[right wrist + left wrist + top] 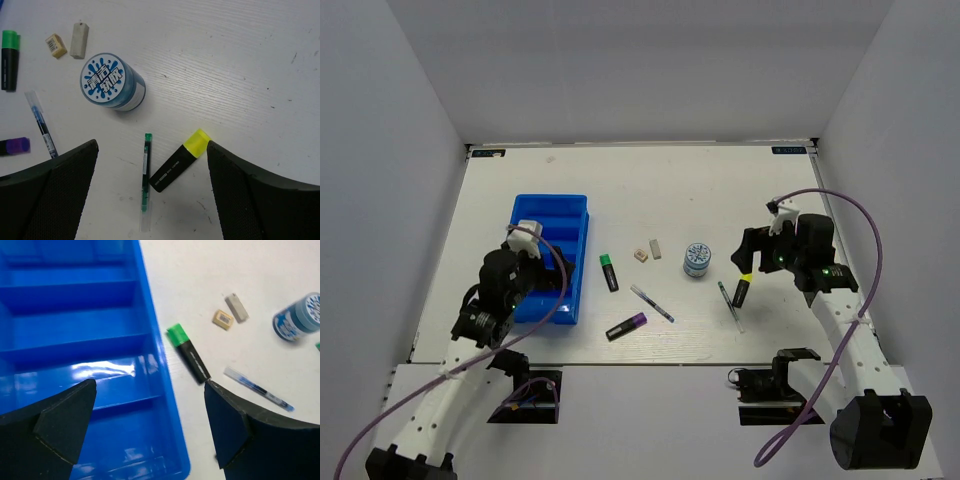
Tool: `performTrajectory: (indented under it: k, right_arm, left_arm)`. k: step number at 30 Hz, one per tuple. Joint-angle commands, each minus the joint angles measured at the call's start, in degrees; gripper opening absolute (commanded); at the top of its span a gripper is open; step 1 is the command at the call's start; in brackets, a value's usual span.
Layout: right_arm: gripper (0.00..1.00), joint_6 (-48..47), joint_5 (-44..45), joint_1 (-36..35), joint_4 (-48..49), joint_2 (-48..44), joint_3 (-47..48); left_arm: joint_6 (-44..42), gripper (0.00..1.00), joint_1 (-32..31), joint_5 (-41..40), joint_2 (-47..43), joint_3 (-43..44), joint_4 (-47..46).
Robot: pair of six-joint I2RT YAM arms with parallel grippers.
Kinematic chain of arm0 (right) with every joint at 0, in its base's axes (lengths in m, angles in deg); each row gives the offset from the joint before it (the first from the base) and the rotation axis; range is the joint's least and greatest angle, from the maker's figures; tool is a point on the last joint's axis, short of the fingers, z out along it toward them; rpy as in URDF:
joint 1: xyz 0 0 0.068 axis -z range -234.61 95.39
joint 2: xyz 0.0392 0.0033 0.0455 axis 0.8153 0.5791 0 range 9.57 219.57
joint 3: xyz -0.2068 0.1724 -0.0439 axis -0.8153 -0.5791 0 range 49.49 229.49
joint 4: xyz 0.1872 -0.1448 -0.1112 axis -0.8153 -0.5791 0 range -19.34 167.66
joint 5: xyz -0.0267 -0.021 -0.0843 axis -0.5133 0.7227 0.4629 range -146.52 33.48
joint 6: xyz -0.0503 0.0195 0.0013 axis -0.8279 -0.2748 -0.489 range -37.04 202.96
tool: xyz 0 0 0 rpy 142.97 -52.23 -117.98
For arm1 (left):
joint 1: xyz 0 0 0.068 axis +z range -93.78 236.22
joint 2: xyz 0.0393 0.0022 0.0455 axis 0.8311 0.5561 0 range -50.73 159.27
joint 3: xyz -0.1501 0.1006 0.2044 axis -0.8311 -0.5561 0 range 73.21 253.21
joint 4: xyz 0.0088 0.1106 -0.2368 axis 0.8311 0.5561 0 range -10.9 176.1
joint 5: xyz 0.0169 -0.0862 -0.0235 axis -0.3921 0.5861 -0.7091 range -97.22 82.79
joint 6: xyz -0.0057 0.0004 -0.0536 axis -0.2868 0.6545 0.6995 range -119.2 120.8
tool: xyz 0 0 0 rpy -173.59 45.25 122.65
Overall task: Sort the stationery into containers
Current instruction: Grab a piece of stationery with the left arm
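Above the near compartments of the blue tray (150, 340): left claw (149, 385), jaws spread wide, gripping nothing. Between its black fingers (65, 420), only glossy tray floor and low dividers.

Just right of the tray's long wall, flat on the white surface (225, 60): green-capped highlighter (189, 354), black-bodied, cap end away from the arms, close to the wall but apart from it. Further right, tan eraser (223, 319) and pale grey eraser (236, 307), side by side, near each other yet not touching. Nearer the arms, blue pen (257, 388), thin, lying slantwise.

Over toward the right side: right claw (152, 145), likewise gaping, holding nothing, hanging above green pen (145, 180) and yellow-capped highlighter (180, 162). Both flat on the surface within the spread of the fingers, the highlighter's butt end right at the pen; touching or just beside, cannot tell which. Beyond them, upright, the round blue-and-white tin (112, 82), splash print on its lid. Past the tin, the two erasers again.

Near the front edge, close to the blue pen's near end and between tray and pen: purple-capped highlighter (626, 326), lying at a slant.

All stationery out on the surface, none of it inside the tray.
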Motion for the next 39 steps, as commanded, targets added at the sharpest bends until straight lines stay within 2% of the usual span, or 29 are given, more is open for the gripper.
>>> performTrajectory:
  k: [1, 2, 3, 6, 7, 8, 9, 10, 12, 13, 14, 16, 17, 18, 19, 20, 21, 22, 23, 24, 26, 28, 29, 32, 39]
  right_arm:
    - [0.9, -0.94, -3.84, -0.03, -1.76, -0.97, 2.52]
    - [0.9, -2.16, -4.46, -0.03, -1.86, -1.23, 2.26]
    - [0.9, -3.3, -4.81, -0.12, -2.38, -1.06, 2.26]
    - [0.9, -8.92, -2.71, 0.14, -5.45, 1.48, 3.05]
    - [0.9, -10.24, -2.7, 0.06, -7.99, 2.19, 5.05]
    - [0.9, -12.26, -0.7, -0.03, -9.06, 4.11, 5.86]
    - [0.9, -13.41, -2.42, -0.03, -10.98, 5.52, 7.0]
    - [0.9, -14.99, -3.74, -0.2, -12.83, 6.15, 7.36]
    - [0.9, -16.25, -5.43, -0.38, -11.72, 6.42, 7.19]
    - [0.43, -15.1, -5.78, -0.38, -11.27, 6.15, 6.75]
    - [0.0, -14.48, -5.69, -0.64, -11.26, 6.24, 6.57]
    - [0.0, -11.68, -3.85, -0.82, -10.12, 5.89, 6.57]
    - [0.0, -11.4, -1.58, -0.73, -9.69, 5.63, 6.48]
    - [0.14, -10.79, -0.43, -0.73, -9.16, 5.62, 6.48]
    - [0.42, -10.0, 0.8, -0.82, -9.07, 5.45, 6.65]
    - [0.82, -9.91, 1.25, -0.82, -9.07, 5.27, 6.83]
    - [0.82, -8.86, 2.82, -0.91, -8.72, 5.01, 6.92]
    - [0.8, -8.42, 4.14, -0.82, -8.63, 5.01, 6.83]
    - [0.57, -7.89, 5.02, -1.0, -8.45, 4.84, 6.92]
    - [0.42, -6.67, 7.82, -0.91, -7.93, 4.57, 6.83]
    - [0.24, -6.39, 9.33, -0.91, -7.84, 4.48, 6.92]
    - [0.22, -5.52, 10.65, -0.73, -7.84, 4.57, 7.1]
    - [0.26, -5.25, 10.66, -0.91, -7.84, 4.66, 7.18]
    - [0.28, -5.16, 9.87, -1.09, -8.01, 4.66, 7.27]
    - [0.31, -5.34, 10.13, -0.91, -8.71, 4.92, 7.62]
  left_arm:
    - [0.91, 0.97, -0.18, 7.33, 6.86, 5.35, -1.61]
    - [1.17, 0.94, -0.19, 9.43, 8.46, 7.8, -1.43]
    - [1.26, 0.84, -0.1, 11.8, 11.78, 10.35, -0.56]
    - [1.79, 0.66, -1.5, 14.37, 19.52, 17.03, 0.84]
    - [1.79, 0.52, -2.2, 13.76, 22.33, 18.36, 1.2]
    - [1.61, 0.46, -4.82, 13.32, 23.75, 22.03, 1.55]
    - [1.18, 0.37, -5.89, 10.62, 26.55, 23.37, 2.08]
    - [0.82, 0.22, -7.2, 9.64, 29.54, 24.51, 2.6]
    - [0.12, 0.09, -12.04, 5.96, 34.89, 31.18, 4.01]
    - [-0.06, 0.0, -13.18, 4.98, 38.67, 32.77, 5.06]
    - [-0.15, 0.0, -17.02, 4.19, 40.71, 36.96, 6.29]
    - [1.77, 0.0, -20.2, -0.72, 48.51, 39.72, 8.48]
    - [2.22, 0.04, -21.27, -2.4, 50.47, 42.69, 8.76]
    - [3.1, 0.14, -23.72, -2.33, 54.23, 43.68, 8.94]
    - [5.63, 0.24, -24.52, -7.55, 57.57, 44.64, 9.55]
    - [8.35, 0.32, -25.14, -8.38, 59.17, 46.39, 10.34]
    - [11.77, 0.43, -26.71, -9.26, 63.8, 48.06, 10.69]
    - [13.72, 0.53, -27.08, -10.49, 65.32, 48.86, 11.57]
    - [16.7, 0.56, -27.43, -12.24, 66.82, 50.26, 12.1]
    - [19.86, 0.56, -28.04, -12.69, 69.53, 51.06, 12.62]
    - [24.26, 0.53, -28.83, -13.22, 73.41, 53.95, 12.81]
    - [26.04, 0.49, -29.36, -14.1, 78.41, 57.46, 13.33]
    - [27.35, 0.49, -29.45, -14.45, 80.26, 58.27, 13.33]
    - [28.33, 0.48, -30.16, -16.82, 84.4, 62.05, 13.77]
    - [30.78, 0.53, -30.51, -20.78, 89.5, 65.4, 15.53]
